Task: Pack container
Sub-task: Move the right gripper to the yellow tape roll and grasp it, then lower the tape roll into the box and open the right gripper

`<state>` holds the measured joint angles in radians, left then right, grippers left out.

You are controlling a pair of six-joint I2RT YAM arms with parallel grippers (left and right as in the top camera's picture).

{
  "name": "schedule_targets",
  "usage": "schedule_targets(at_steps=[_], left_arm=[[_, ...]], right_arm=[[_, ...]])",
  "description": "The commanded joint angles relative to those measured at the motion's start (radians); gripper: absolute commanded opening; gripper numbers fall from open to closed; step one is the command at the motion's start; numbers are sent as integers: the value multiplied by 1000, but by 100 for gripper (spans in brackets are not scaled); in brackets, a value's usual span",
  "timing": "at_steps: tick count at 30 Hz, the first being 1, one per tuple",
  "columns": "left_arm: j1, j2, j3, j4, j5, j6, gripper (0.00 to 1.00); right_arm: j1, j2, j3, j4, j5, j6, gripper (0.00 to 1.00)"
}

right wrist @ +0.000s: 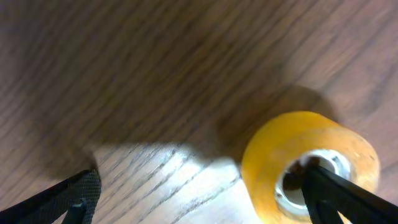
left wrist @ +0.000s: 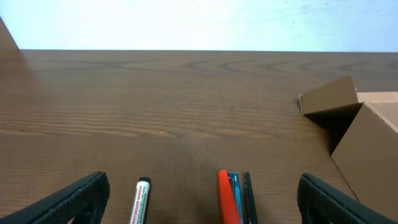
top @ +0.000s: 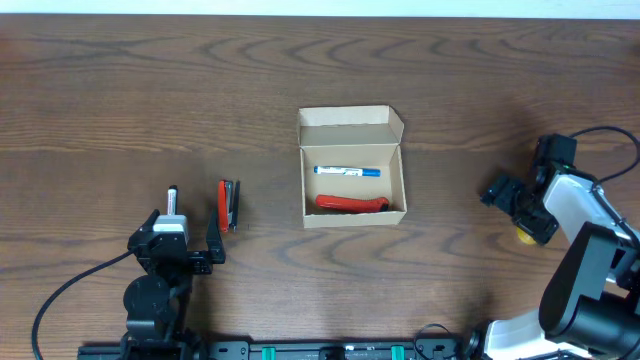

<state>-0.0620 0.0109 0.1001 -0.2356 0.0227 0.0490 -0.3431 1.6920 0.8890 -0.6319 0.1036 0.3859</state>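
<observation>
The container point(top: 352, 128) is a small tan cardboard box at the table's centre, its flap lid open at the back. Inside lie a blue-and-white marker point(top: 347, 172) and a red tool point(top: 352, 204). My left gripper point(top: 184, 232) is open, low over the table left of the box. A whiteboard marker point(left wrist: 140, 200) and a red stapler point(left wrist: 230, 198) lie beyond its fingers point(left wrist: 205, 202). The box's side shows in the left wrist view point(left wrist: 373, 149). My right gripper point(top: 515, 208) is open at the far right. One finger sits in the core of a yellow tape roll point(right wrist: 298, 158).
The whiteboard marker point(top: 172, 198) and the red stapler point(top: 228, 205) lie side by side left of the box. The yellow tape roll point(top: 524, 238) lies near the table's right edge. The table is dark brown wood point(top: 100, 100).
</observation>
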Motion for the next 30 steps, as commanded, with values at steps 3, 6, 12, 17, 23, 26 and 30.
schedule_targets(at_steps=[3, 6, 12, 17, 23, 26, 30], left_arm=[[-3, -6, -26, -10, 3, -8, 95], [-3, -6, -26, -10, 4, -8, 95], [-3, -6, -26, -10, 3, -8, 95], [-3, -6, -26, -10, 4, -8, 95], [-3, -6, -26, -10, 4, -8, 95], [-3, -6, -26, -10, 4, -8, 95], [-3, -6, -26, -10, 4, -8, 95]], right_arm=[[-3, 32, -6, 20, -3, -9, 80], [-3, 55, -7, 26, -8, -9, 7], [2, 64, -7, 25, -79, -66, 1], [55, 39, 14, 14, -184, -130, 1], [233, -86, 174, -66, -285, -291, 1], [358, -143, 290, -102, -341, -444, 1], [539, -159, 445, -213, -390, -780, 1]])
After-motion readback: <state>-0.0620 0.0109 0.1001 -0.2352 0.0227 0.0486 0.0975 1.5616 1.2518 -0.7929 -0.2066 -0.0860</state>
